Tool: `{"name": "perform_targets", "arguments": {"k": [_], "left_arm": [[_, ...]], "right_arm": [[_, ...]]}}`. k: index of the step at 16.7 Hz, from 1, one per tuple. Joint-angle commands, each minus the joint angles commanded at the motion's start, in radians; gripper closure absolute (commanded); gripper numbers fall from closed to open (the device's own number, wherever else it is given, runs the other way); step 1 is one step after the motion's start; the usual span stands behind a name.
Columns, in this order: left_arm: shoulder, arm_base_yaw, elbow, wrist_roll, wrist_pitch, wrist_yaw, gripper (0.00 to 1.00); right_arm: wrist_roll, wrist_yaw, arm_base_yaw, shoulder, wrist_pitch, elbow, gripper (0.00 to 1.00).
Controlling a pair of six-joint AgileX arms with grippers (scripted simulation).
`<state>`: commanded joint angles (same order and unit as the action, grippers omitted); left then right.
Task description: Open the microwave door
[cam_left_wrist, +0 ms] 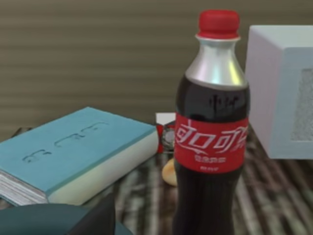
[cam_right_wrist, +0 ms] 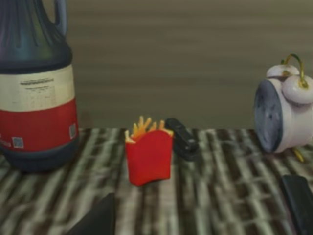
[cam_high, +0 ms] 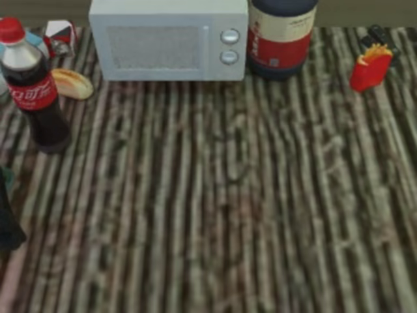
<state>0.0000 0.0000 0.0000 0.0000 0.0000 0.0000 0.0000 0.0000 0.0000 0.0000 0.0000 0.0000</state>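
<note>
The white microwave (cam_high: 169, 13) stands at the back of the table, left of centre. Its door (cam_high: 156, 49), with a grey mesh window, lies flush with the front, shut. Two round knobs (cam_high: 229, 45) sit on the strip right of the door. One corner of the microwave (cam_left_wrist: 279, 88) shows in the left wrist view, behind a cola bottle. My left arm (cam_high: 8, 222) is parked at the table's left edge, far from the door; only a dark tip of its gripper (cam_left_wrist: 98, 220) shows. My right arm is outside the top view; a dark tip of its gripper (cam_right_wrist: 98, 218) shows.
A cola bottle (cam_high: 36, 91) and a bread roll (cam_high: 73, 83) stand left of the microwave, and a blue book (cam_left_wrist: 73, 152) lies beyond them. A big dark jug (cam_high: 281, 36) stands to the microwave's right. A red fries box (cam_high: 371, 68), a black stapler (cam_right_wrist: 182, 139) and an alarm clock (cam_right_wrist: 283, 112) sit far right.
</note>
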Motion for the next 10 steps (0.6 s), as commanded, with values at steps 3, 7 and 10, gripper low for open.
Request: {"name": "perform_targets", "arguments": {"k": [3,7,10], "left_arm": [[0.01,-0.005,0.009,-0.001,-0.001,-0.004,0.0],[0.157,-0.073,0.125,-0.025,-0.015,-0.066,0.0],[0.377,-0.16,0.288,-0.064,-0.02,-0.146,0.0]], "right_arm": [[0.0,0.0,0.0,0.0,0.0,0.0,0.0],[0.0,0.0,0.0,0.0,0.0,0.0,0.0],[0.0,0.0,0.0,0.0,0.0,0.0,0.0]]}}
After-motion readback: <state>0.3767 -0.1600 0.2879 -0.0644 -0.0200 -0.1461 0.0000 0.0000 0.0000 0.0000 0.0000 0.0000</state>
